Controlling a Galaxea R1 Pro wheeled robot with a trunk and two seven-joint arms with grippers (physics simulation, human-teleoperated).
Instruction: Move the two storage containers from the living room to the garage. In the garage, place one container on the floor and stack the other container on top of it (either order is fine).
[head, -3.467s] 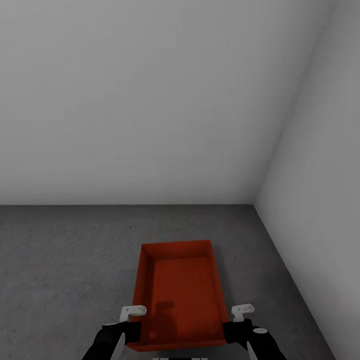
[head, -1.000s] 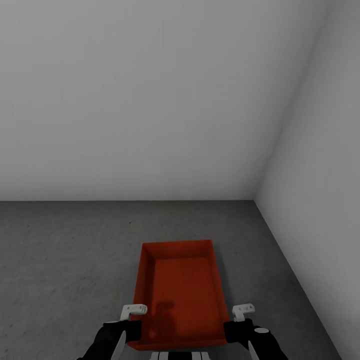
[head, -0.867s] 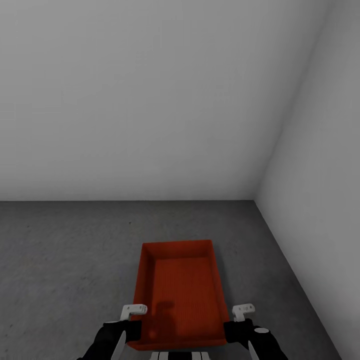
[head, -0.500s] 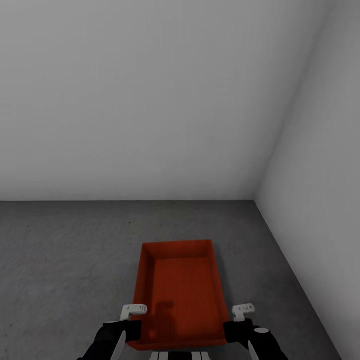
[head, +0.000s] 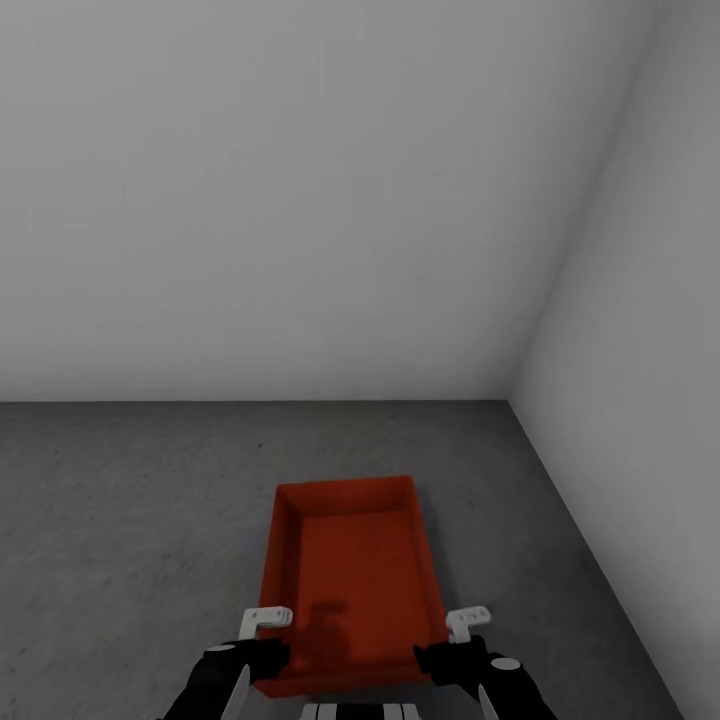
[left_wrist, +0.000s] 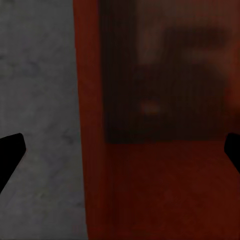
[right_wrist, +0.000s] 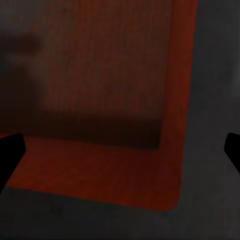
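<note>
One red-orange rectangular plastic bin, both end effectors spread astride its near corners; uneven squeeze could skew it.

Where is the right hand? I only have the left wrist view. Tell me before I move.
Observer: In the head view, the right hand sits at the near right corner of the storage container.
Operator: Give me its fingers.
Observer: In the right wrist view, the fingers are wide apart, with the container's right wall between them.
Operator: Report what's ahead.
Observer: A pale grey wall stands beyond the container's far end, with a stretch of grey floor between.
</note>
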